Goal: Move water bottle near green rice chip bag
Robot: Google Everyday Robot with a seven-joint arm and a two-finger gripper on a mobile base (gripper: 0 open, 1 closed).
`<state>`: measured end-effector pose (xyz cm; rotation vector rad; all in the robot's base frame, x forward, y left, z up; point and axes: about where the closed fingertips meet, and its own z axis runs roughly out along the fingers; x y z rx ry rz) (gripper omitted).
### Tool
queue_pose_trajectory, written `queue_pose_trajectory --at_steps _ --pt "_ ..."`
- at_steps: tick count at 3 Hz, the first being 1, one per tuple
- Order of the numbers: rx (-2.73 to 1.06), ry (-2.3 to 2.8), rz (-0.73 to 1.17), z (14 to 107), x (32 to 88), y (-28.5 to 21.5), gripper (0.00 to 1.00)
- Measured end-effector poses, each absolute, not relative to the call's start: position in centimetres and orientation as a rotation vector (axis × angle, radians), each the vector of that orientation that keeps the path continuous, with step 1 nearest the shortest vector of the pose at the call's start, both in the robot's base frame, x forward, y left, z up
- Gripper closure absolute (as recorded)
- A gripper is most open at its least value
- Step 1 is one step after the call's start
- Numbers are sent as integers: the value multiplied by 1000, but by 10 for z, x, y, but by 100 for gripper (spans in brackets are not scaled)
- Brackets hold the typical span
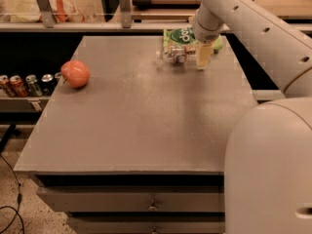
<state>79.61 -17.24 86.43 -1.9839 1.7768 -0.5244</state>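
The water bottle (176, 54) lies on its side at the far edge of the grey table (141, 111), its white cap pointing left. The green rice chip bag (182, 35) lies flat just behind it, touching or almost touching it, partly hidden by my arm. My gripper (203, 58) hangs down from the white arm (243, 18) at the bottle's right end, right against its base, low over the table.
A red apple (75, 74) sits at the table's left edge. Several drink cans (27, 84) stand on a lower shelf to the left. A counter with bags and posts (78, 9) runs behind the table. My white base (273, 169) fills the lower right.
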Motion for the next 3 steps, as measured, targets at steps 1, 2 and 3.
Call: queue_pose_trajectory --at_steps 1,2,3 --pt "-1984 1777 -525 866 796 -172 0" --pt "-1958 1767 -554 878 797 -178 0" --pt "-1923 1759 -591 896 797 -185 0"
